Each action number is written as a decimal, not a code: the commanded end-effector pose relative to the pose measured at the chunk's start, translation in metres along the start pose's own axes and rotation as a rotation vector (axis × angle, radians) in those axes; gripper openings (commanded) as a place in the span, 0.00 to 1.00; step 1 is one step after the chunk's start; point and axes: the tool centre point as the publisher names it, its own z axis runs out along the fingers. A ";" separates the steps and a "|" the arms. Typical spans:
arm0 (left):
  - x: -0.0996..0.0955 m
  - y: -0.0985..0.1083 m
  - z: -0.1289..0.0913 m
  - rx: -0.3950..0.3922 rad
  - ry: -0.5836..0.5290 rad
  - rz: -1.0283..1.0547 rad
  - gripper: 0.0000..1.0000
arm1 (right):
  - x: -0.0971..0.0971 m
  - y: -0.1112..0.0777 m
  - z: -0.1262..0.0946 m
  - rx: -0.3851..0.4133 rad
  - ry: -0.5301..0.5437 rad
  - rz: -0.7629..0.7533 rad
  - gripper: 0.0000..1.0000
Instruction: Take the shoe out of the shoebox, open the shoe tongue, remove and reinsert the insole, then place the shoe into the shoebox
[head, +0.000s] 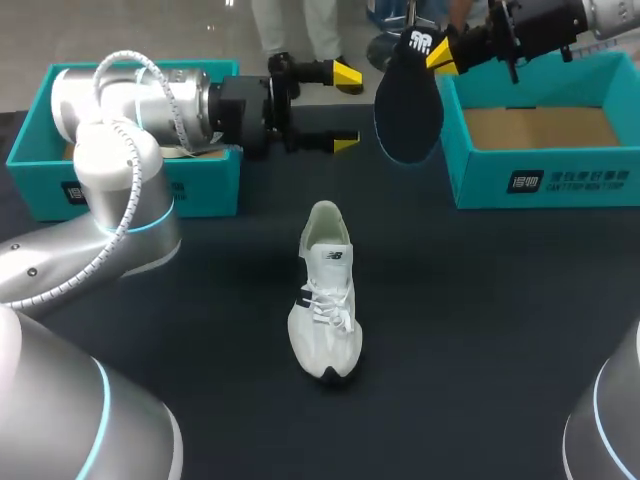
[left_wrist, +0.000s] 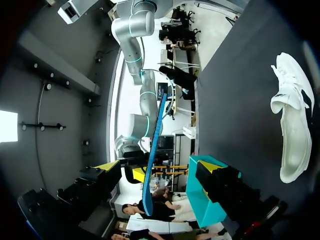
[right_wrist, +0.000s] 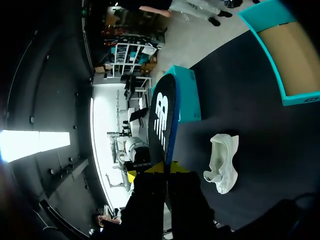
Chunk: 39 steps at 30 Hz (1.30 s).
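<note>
The right gripper (head: 440, 52), clamped on the insole (head: 408, 105) held above the table (head: 480, 320), should hold it there until the left gripper (head: 346, 108), jaws apart, closes on it, then let go

A white logo marks the insole (head: 408, 110) between the right gripper's (head: 438, 52) jaws, a small one the shoe (head: 325, 300) tongue; black print fronts the box (head: 560, 182) beside them and the second box (head: 212, 186).

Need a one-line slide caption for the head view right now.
Right hand holds the dark insole aloft beside the right shoebox; the white shoe sits on the table, left hand open.
</note>
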 end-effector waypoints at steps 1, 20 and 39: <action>0.002 -0.002 0.014 -0.013 -0.013 0.004 1.00 | 0.006 0.007 0.010 0.034 -0.020 0.011 0.00; 0.004 -0.005 0.034 -0.007 -0.020 0.036 0.46 | 0.006 -0.003 0.028 0.074 -0.008 0.012 0.00; 0.012 -0.010 0.034 0.005 0.001 0.035 0.00 | 0.002 -0.003 0.029 0.087 -0.006 0.018 0.00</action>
